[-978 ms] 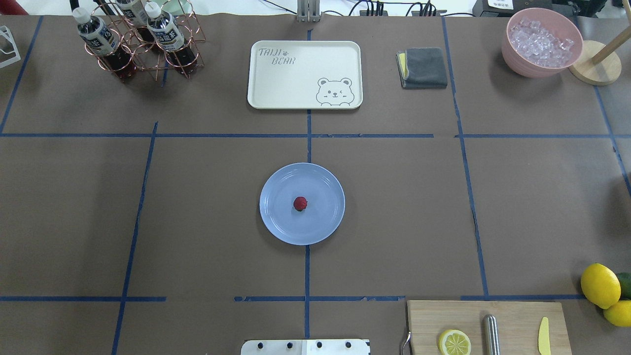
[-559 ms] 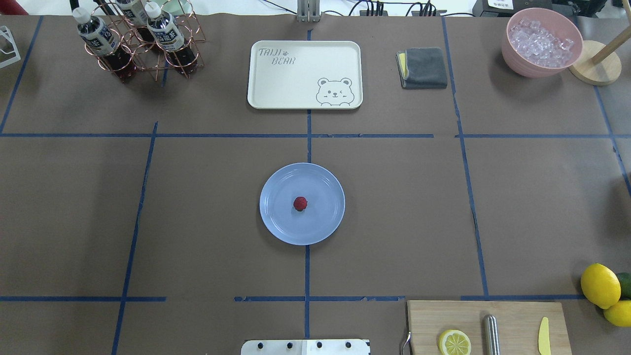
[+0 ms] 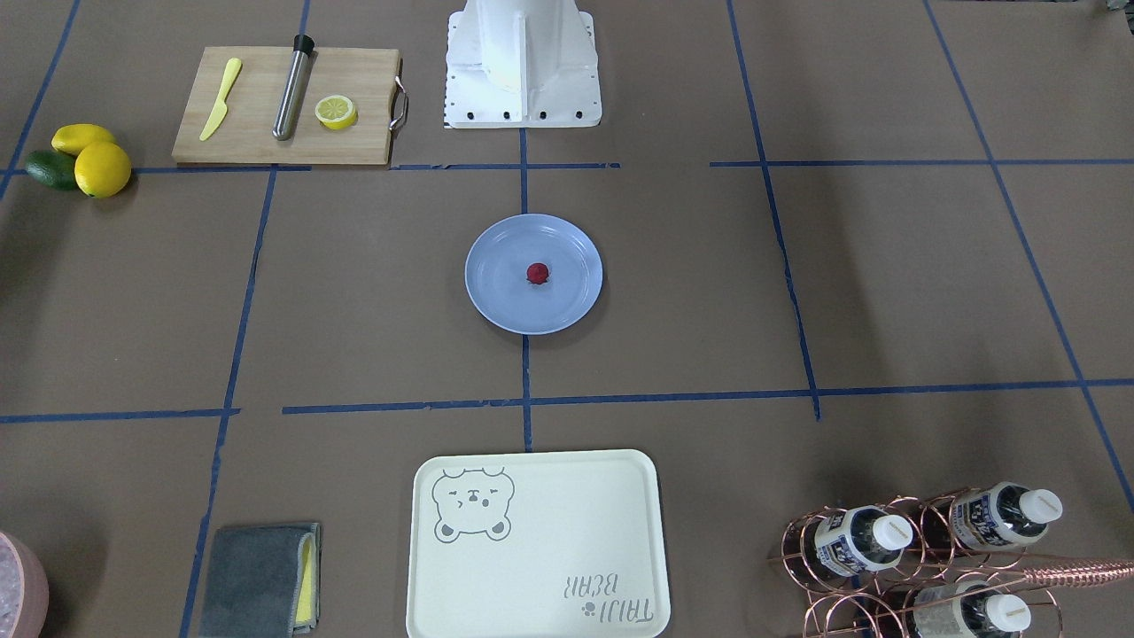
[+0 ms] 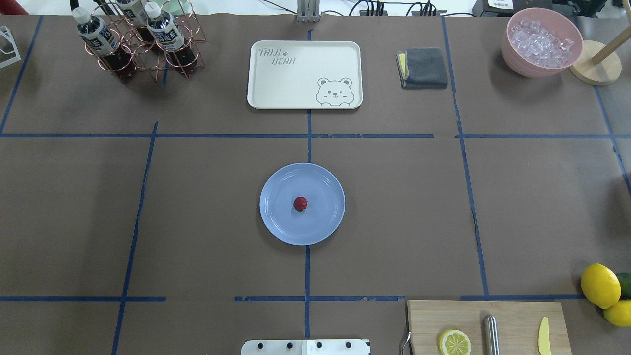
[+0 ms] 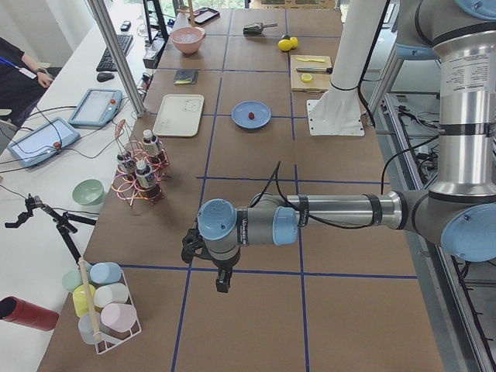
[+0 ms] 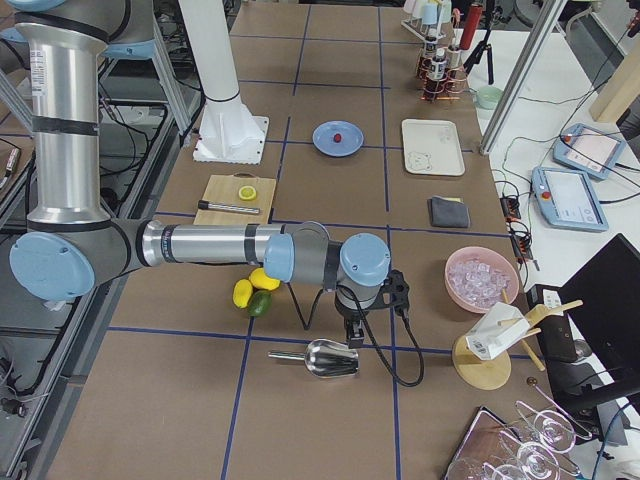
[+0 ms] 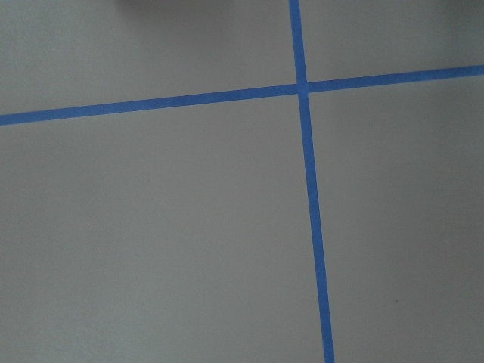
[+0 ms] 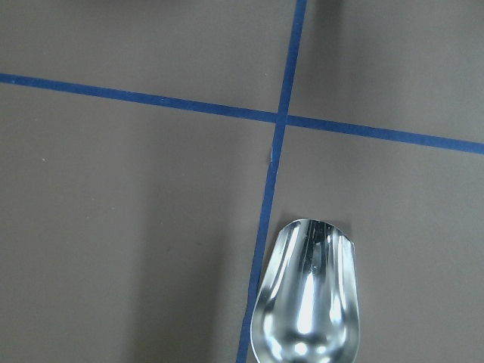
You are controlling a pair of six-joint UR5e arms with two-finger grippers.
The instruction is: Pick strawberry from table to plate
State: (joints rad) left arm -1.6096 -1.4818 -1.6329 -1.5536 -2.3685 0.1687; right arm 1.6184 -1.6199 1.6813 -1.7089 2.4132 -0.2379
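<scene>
Brown taped table (image 4: 197,222) is quiet, strawberry (image 4: 300,203) sitting centred on the plate (image 4: 276,219), left gripper (image 5: 222,284) and right gripper (image 6: 352,335) hanging well away, finger state impossible to tell, and the likely danger is a bump sending that round berry rolling off.

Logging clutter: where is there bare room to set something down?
Bare: taped squares either side of the plate, and the strip between it and the tray. Crowded: bottle rack, cloth, ice bowl along the far edge; cutting board and lemons.
</scene>
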